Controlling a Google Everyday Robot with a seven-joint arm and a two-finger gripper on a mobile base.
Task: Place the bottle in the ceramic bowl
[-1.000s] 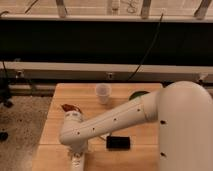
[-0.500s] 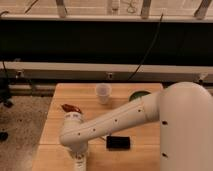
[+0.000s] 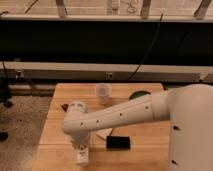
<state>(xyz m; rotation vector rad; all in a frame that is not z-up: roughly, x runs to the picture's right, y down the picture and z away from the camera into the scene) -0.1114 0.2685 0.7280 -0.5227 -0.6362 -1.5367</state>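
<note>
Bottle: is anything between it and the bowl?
The gripper is at the bottle, at the front of the table. Toward the bowl, a white card and a black device lie flat; the cup stands left of the bowl.

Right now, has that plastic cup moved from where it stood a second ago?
No. The plastic cup stands just as far from the black device; the gripper hangs low at the near edge of the table, left of that device.

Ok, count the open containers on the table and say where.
2. The plastic cup stands far-centre on the table; the ceramic bowl sits right of it, partly behind the arm, which may hide others. The gripper is down at the near-left edge.
</note>
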